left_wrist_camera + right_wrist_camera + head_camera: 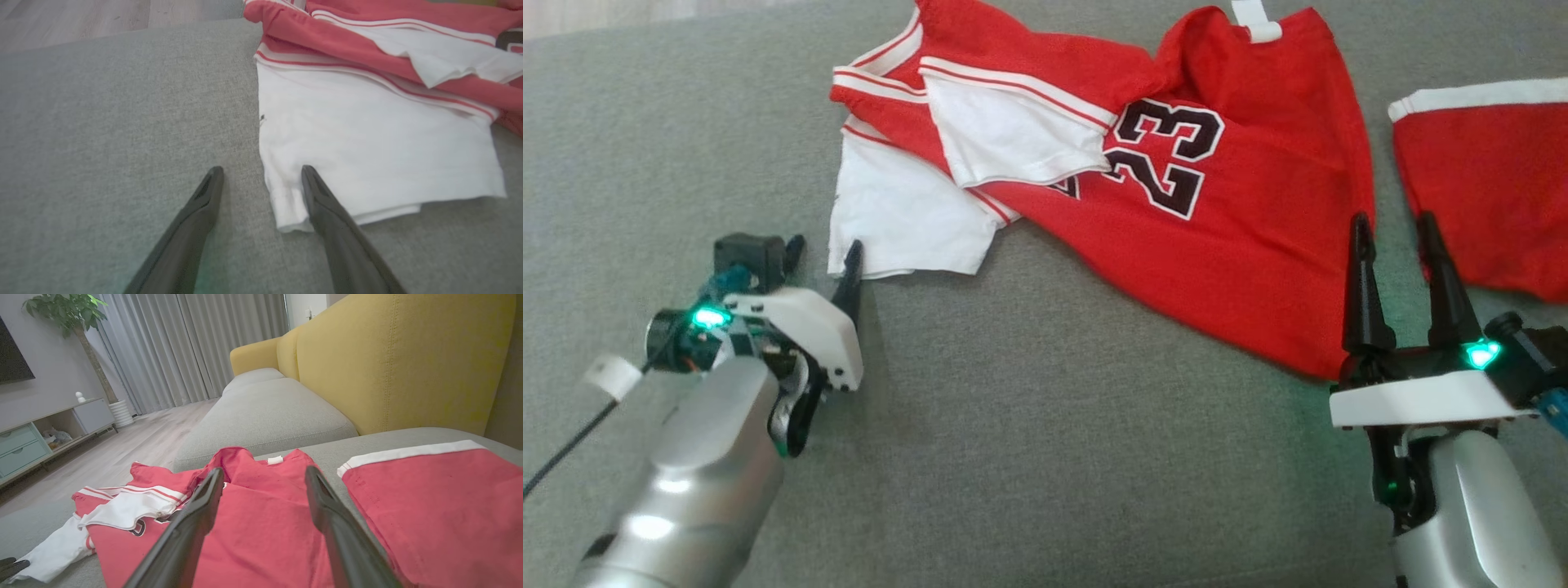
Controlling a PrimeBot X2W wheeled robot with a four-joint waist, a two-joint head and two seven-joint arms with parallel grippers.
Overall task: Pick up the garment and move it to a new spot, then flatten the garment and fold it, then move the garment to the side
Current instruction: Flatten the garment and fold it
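Left gripper (pixel 825 253) wide open, empty, straddling white sleeve (pixel 367 155) edge of red 23 jersey (pixel 1225 245). Right gripper (pixel 1392 237) open, empty, at jersey's edge. Right wrist view adds yellow backrest (pixel 408 363). Open grey cushion (pixel 1013 408) nearside.

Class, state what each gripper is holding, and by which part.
Nothing is held: the left gripper and right gripper stand open at the edges of the jersey.

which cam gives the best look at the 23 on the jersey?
Head view: the 23 is readable on the jersey. Right wrist view catches a sliver of a digit beside the white sleeve; left wrist view clips a dark corner at its right edge.
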